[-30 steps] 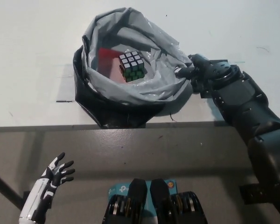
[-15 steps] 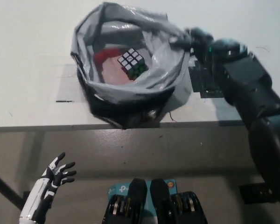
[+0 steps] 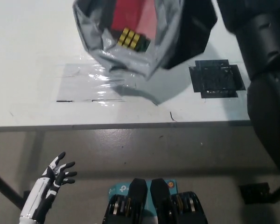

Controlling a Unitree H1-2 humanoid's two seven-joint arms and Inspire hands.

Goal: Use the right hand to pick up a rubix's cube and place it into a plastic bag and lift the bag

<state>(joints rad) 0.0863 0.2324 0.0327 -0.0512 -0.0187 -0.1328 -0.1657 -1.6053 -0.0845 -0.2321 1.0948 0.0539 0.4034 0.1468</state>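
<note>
The grey plastic bag (image 3: pixel 130 58) hangs in the air above the white table (image 3: pixel 28 56), at the top of the head view, its mouth tipped toward me. Inside it lies the Rubik's cube (image 3: pixel 131 39), yellow face showing, against a red patch. My black right arm (image 3: pixel 261 42) rises along the right side to the top edge beside the bag's dark right flank. The right hand itself is cut off there, with the bag hanging from it. My white left hand (image 3: pixel 58 175) rests open at the lower left, below the table's front edge.
A black taped square (image 3: pixel 217 79) lies on the table right of where the bag stood. A shiny clear patch (image 3: pixel 91 84) marks the spot under the bag. The table's front edge (image 3: pixel 130 125) runs across the middle.
The right arm has gone up and carried the bag off the table toward the picture's top. The cube has rolled inside it to show yellow. The left hand has not moved.
</note>
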